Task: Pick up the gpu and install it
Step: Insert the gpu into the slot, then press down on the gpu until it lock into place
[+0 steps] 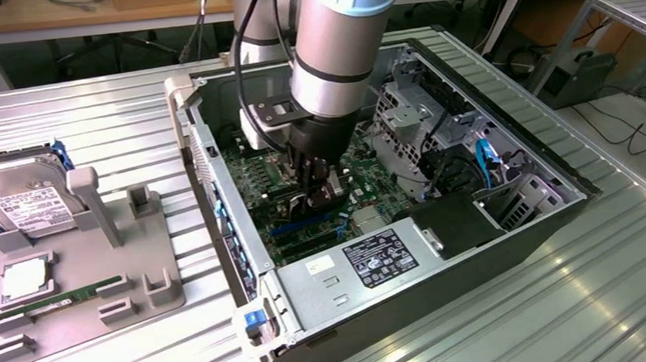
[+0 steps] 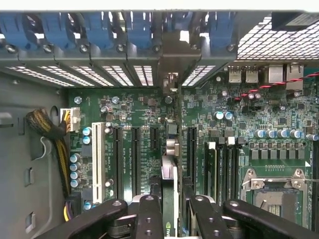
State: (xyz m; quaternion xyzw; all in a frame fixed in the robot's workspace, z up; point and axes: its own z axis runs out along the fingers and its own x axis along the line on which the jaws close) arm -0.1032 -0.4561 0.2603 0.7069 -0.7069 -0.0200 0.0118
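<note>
While the gripper [image 1: 315, 200] reaches down inside the open computer case [image 1: 546, 219], its fingers [image 2: 147, 216] clasp the gpu [image 2: 170, 199] edge-on, held upright just above the green motherboard's [image 2: 149, 144] expansion slots.

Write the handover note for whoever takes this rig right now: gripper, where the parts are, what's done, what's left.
Gripper: down inside the open computer case, shut on the gpu, which it holds edge-on over the motherboard.
Gpu: card stands upright above the expansion slots, its bracket end toward the case's rear slot openings; whether it is in a slot yet I cannot tell.
Done: gpu picked up and brought into the case.
Left: seat the card fully, then release.
Elsewhere: hard drive and memory stick rest on the grey parts tray, at the exterior view's left, untouched.
</note>
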